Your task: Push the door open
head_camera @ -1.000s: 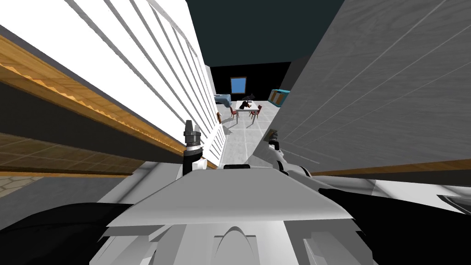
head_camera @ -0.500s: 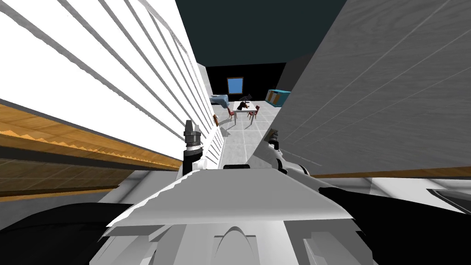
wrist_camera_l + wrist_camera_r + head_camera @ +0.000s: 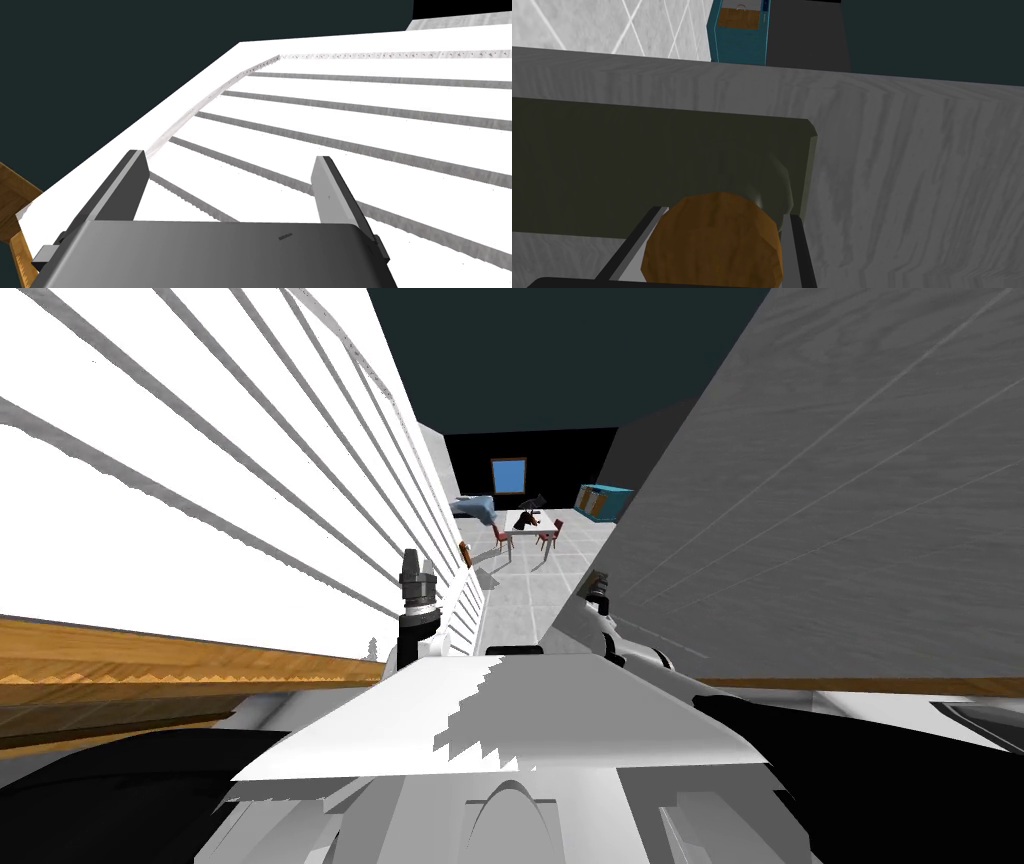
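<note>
The grey door stood at 2 o'clock from the robot. The right gripper had its fingers clenched on the sides of the door's round brown knob, which was mounted on a dark plate. At 11 o'clock, the left gripper pointed at a white slatted panel, its fingers released and spread apart.
</note>
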Controlling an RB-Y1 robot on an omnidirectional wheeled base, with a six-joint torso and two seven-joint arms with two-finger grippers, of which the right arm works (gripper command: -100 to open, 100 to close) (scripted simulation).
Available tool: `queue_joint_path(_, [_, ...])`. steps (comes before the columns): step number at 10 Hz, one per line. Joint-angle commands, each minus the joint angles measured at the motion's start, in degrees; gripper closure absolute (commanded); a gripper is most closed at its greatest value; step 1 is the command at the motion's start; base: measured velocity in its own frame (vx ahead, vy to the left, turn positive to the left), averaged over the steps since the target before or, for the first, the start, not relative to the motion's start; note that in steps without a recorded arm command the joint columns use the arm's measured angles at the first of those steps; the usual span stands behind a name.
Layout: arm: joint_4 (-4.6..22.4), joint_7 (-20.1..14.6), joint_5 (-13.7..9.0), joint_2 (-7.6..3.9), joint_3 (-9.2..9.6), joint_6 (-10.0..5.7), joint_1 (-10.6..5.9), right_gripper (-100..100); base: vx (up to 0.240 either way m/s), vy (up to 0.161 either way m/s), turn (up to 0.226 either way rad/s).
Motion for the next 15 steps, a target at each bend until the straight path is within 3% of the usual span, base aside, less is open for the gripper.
queue_joint_path(1, [-0.15, 0.94, -0.58, -0.48, -1.29, -0.33, -0.15, 100, 0.182, -0.018, -0.025])
queue_joint_path(2, [-0.15, 0.94, -0.58, -0.48, -1.29, -0.33, -0.15, 100, 0.148, -0.004, -0.024])
queue_joint_path(8, [0.41, 4.02, -2.56, -1.05, -5.45, -1.00, -0.05, 100, 0.185, -0.007, -0.043])
queue_joint_path(9, [0.72, 3.65, -2.40, -1.05, -5.08, -0.89, 0.01, 100, 0.077, -0.019, -0.020])
queue_joint_path(15, [1.28, 6.24, -4.56, -2.27, -9.13, -1.94, 0.50, 100, 0.171, -0.032, -0.029])
